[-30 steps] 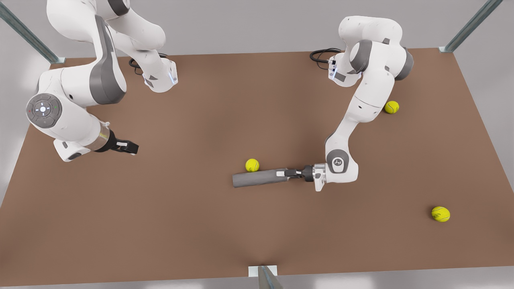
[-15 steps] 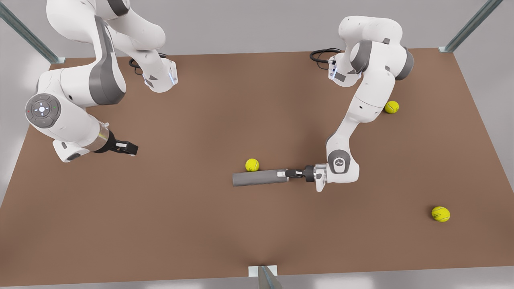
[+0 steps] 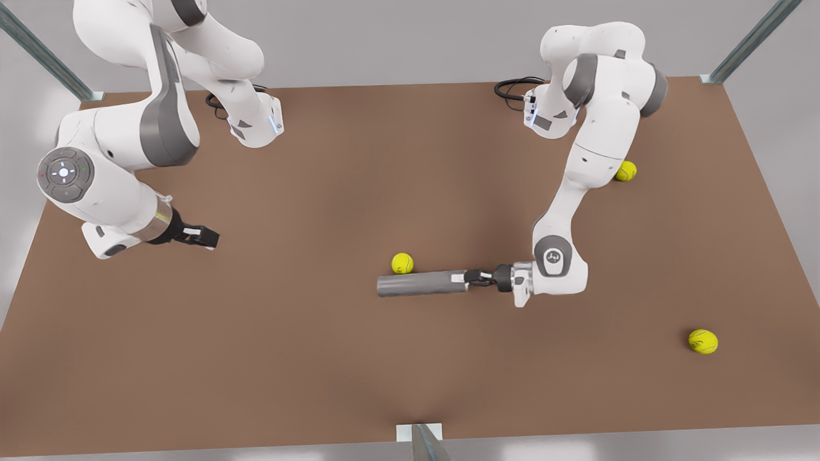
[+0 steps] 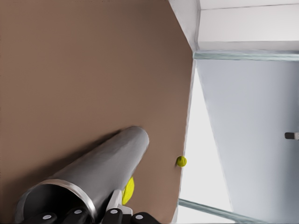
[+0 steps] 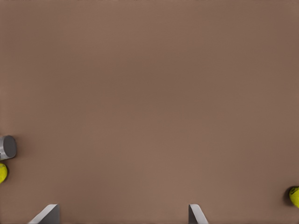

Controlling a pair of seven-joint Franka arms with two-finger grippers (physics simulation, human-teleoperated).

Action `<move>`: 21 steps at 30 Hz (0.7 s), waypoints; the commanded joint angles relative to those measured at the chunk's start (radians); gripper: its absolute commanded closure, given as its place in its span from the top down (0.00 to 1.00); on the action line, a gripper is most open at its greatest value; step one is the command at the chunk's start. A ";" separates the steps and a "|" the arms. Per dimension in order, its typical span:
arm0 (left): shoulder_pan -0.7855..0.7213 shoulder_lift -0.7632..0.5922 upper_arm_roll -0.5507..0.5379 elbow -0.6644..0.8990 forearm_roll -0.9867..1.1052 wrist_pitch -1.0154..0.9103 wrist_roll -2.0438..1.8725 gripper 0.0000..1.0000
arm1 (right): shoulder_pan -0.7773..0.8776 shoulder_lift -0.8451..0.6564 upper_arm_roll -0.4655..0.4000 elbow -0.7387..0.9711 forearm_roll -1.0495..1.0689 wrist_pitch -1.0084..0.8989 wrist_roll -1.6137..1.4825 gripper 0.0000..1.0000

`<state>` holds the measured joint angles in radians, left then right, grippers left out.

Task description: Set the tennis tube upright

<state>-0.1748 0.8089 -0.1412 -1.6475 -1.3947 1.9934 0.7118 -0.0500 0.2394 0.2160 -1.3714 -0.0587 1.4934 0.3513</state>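
Tennis tube [image 3: 421, 283] lying flat, apparently in left gripper [image 3: 462, 278].

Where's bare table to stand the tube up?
Bare: the wide stretch between the tennis tube and the waiting right claw, and the near edge. Crowded: a ball touches the tube; the left claw grips its hollow end.

Front view count: 1 tennis tube [image 3: 421, 283], grey, lying on its side. 3 tennis balls: one [image 3: 402, 263] touching the tube's far side, one [image 3: 626, 171] partly behind an arm's link, one [image 3: 703, 341] near the front view's right edge. 2 Franka arms, w/ 2 grippers: left gripper [image 3: 466, 278] at the tube's end, right gripper [image 3: 206, 238]. 1 brown table [image 3: 307, 358].
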 commanded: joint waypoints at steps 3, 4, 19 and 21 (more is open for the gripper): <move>0.000 -0.011 0.000 0.000 0.056 -0.005 -0.023 0.26 | 0.004 0.000 0.000 0.000 0.000 -0.001 0.000 1.00; 0.000 -0.017 0.000 0.000 0.071 -0.010 -0.041 0.25 | -0.002 0.000 0.000 0.000 0.005 -0.001 -0.002 1.00; -0.005 -0.047 -0.005 0.003 0.122 -0.048 -0.114 0.21 | -0.004 0.011 -0.003 0.020 -0.001 -0.001 -0.003 1.00; -0.005 -0.048 -0.005 0.003 0.125 -0.048 -0.115 0.21 | -0.004 0.011 -0.003 0.020 -0.001 -0.001 -0.003 1.00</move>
<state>-0.1795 0.7554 -0.1457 -1.6444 -1.2827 1.9452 0.5956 -0.0532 0.2501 0.2131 -1.3515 -0.0586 1.4926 0.3491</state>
